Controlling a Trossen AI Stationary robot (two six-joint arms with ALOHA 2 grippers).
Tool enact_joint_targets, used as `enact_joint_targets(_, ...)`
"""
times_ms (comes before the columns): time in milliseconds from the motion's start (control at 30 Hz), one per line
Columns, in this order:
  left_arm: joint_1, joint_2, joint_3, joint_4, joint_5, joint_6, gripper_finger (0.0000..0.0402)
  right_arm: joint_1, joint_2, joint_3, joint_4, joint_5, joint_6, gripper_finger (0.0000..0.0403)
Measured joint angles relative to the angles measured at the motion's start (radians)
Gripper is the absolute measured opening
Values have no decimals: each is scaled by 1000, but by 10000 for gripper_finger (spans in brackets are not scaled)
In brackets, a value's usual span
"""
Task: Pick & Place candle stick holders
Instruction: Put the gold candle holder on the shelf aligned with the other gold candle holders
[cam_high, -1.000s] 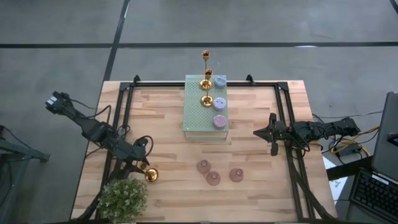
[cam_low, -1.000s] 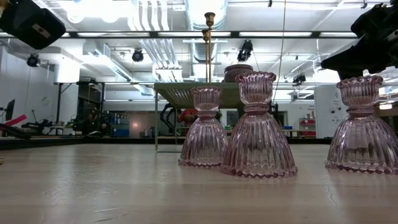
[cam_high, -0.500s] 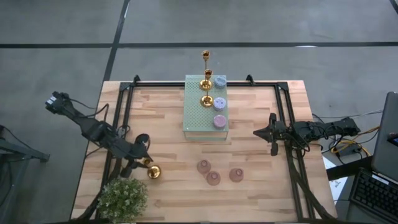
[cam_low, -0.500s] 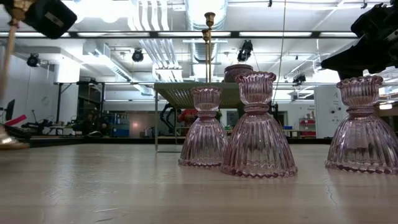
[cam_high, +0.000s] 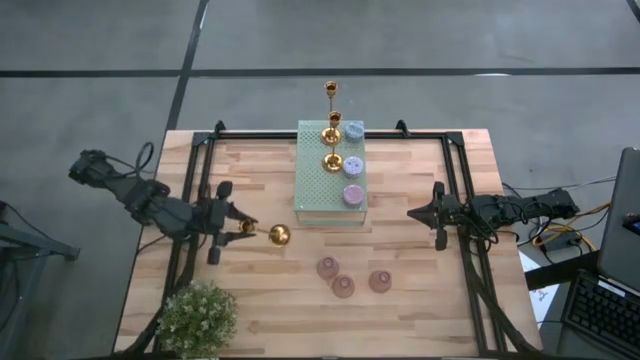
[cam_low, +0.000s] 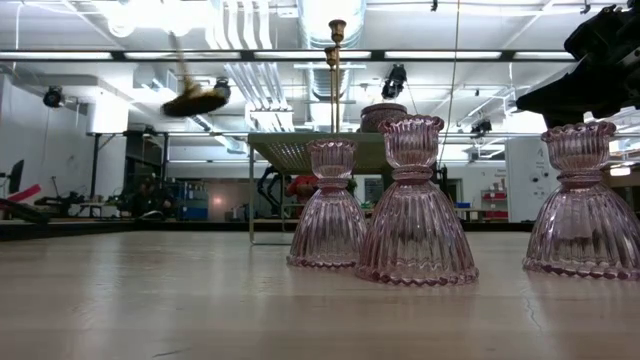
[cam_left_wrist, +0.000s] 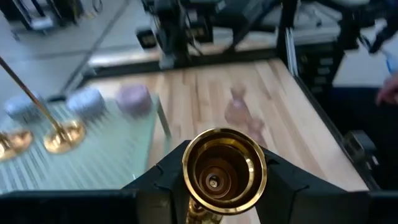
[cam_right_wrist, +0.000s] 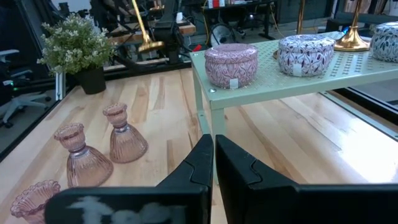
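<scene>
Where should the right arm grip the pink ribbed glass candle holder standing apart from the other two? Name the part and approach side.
Grip the narrow neck of the pink ribbed glass candle holder, between cup and flared skirt. It stands upright, with its side toward the right gripper free, so probably come from there. That gripper is shut; open it first.

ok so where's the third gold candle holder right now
In the high view the gold candle holder is held off the table by the left gripper, just left of the pale green perforated block and above the pink glass holders.

No readable text, labels, brands, numbers or signs anywhere.
</scene>
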Motion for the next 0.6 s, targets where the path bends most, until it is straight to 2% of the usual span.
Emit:
enact_joint_targets(333, 226, 134, 126, 121, 12, 67, 137, 0, 0, 0, 0, 0, 0, 13)
enact_joint_targets(600, 420, 312, 279, 136, 203, 121, 136, 0, 0, 0, 0, 0, 0, 13)
